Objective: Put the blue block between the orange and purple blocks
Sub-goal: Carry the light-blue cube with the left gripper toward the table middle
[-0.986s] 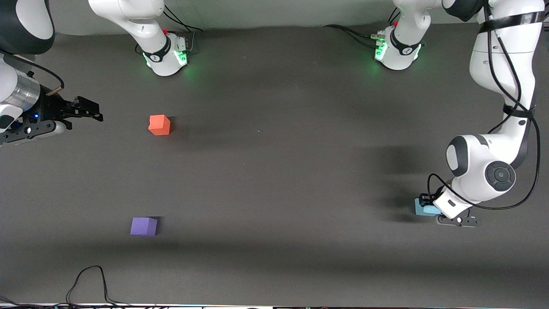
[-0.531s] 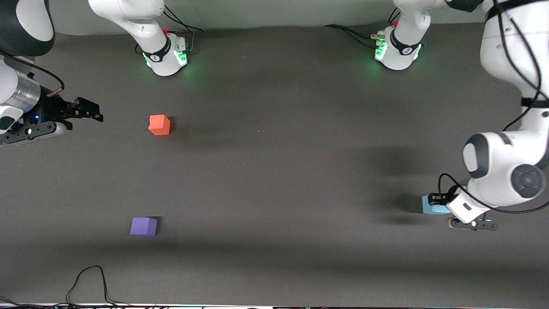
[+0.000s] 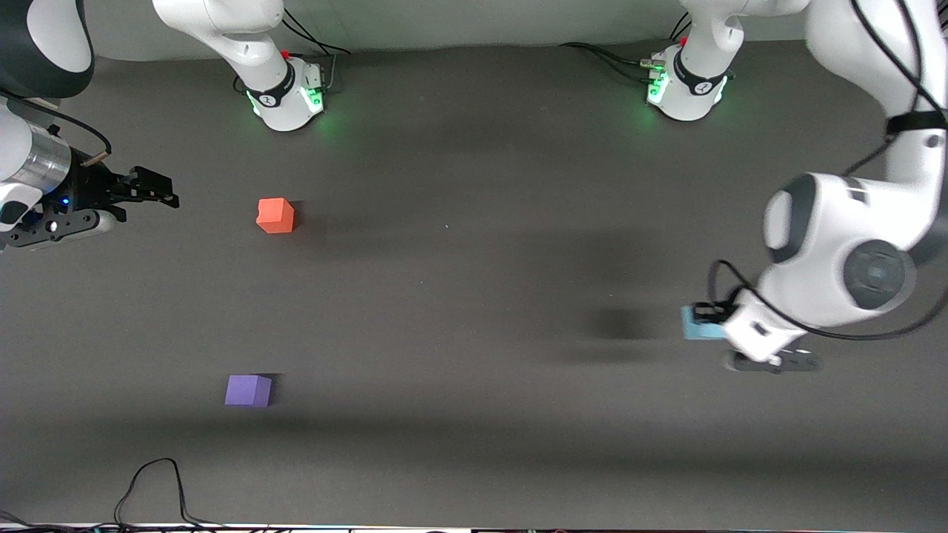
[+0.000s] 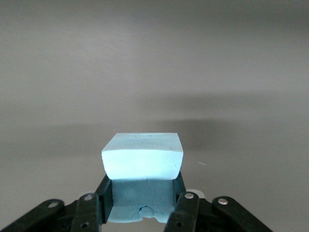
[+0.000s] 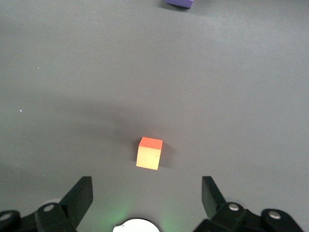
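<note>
While the left claw (image 3: 712, 317) hangs above the tabletop (image 3: 474, 296) at the left arm's end, its two fingers (image 4: 104, 193) are clamped on the sides of the blue block (image 3: 696, 324), one cube lifted clear of the surface, with its shadow lying on the dark mat underneath it. Seen from the left wrist, the block (image 4: 143, 155) sits squarely between the fingers, its pale top face lit brightly. At the right arm's end of the tabletop, the right claw (image 3: 144, 191) waits in the air with its fingers spread wide and nothing between them. From the right wrist view, the orange block (image 5: 149, 153) lies on the mat under that claw's gap, and an edge of the purple block (image 5: 180, 3) shows at the frame's border. Three cubes appear in all: one blue, one orange, one purple. On the tabletop the orange block (image 3: 275, 215) sits farther from the front camera and the purple block (image 3: 248, 390) sits nearer to it, the two well apart and both well away from the blue one. One black cable (image 3: 155, 488) loops along the tabletop's nearest edge.
</note>
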